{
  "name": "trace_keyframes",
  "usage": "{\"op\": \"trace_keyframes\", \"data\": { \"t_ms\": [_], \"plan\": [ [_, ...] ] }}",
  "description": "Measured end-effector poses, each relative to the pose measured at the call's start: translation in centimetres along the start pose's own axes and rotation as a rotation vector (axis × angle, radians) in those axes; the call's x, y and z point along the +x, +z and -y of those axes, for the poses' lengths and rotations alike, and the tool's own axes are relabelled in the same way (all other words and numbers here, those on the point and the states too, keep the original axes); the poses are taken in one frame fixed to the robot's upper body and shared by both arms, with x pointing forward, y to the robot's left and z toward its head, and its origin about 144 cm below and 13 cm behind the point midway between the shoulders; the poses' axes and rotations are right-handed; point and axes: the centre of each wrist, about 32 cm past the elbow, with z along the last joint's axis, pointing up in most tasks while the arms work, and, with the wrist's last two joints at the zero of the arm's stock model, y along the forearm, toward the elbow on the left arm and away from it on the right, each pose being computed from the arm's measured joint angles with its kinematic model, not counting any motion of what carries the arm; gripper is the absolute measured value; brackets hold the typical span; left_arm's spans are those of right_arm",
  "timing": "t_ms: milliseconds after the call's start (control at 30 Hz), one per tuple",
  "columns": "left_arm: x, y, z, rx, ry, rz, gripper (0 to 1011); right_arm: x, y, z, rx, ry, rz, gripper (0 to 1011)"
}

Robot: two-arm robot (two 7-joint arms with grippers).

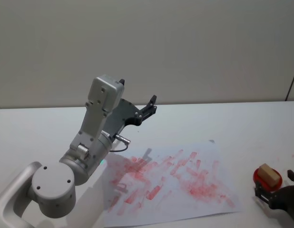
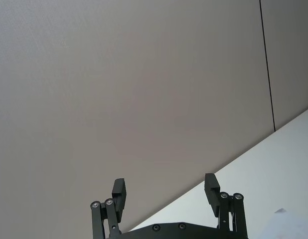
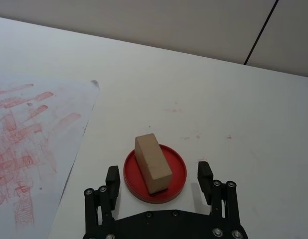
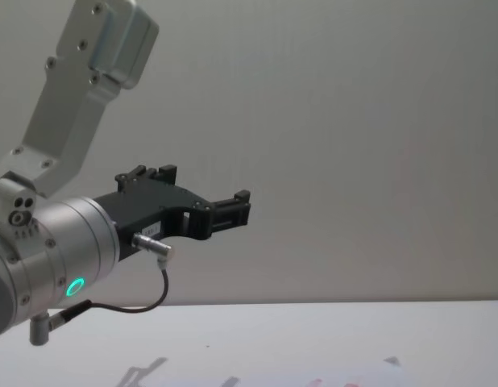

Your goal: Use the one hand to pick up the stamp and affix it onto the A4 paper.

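Note:
The stamp (image 3: 152,163), a small tan wooden block, lies on a round red dish (image 3: 177,181) to the right of the A4 paper (image 3: 34,129). My right gripper (image 3: 158,176) is open just in front of the dish, its two fingers flanking the dish's near half without touching the block. From the head view, the stamp (image 1: 269,174) sits at the lower right beside the right gripper (image 1: 276,186). The A4 paper (image 1: 171,185) lies flat mid-table, covered in red stamped marks. My left gripper (image 1: 149,107) is open and raised off the table, pointing at the wall, with nothing in it.
The silver left arm (image 1: 94,142) rises over the paper's left part. In the chest view the left gripper (image 4: 233,208) hangs high in front of the wall. Bare white table (image 3: 219,99) stretches beyond the dish, with a few faint red specks.

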Motion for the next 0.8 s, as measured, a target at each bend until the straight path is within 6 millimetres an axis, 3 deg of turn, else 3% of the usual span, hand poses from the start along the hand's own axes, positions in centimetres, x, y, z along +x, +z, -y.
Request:
{"op": "trace_keyframes", "data": {
  "t_ms": [267, 800],
  "plan": [
    [0.00, 0.00, 0.00, 0.000, 0.000, 0.000, 1001, 0.01, 0.05, -0.44, 0.001, 0.008, 0.006, 781],
    [0.00, 0.00, 0.00, 0.000, 0.000, 0.000, 1001, 0.01, 0.09, -0.81, 0.001, 0.016, 0.011, 287]
  ]
}}
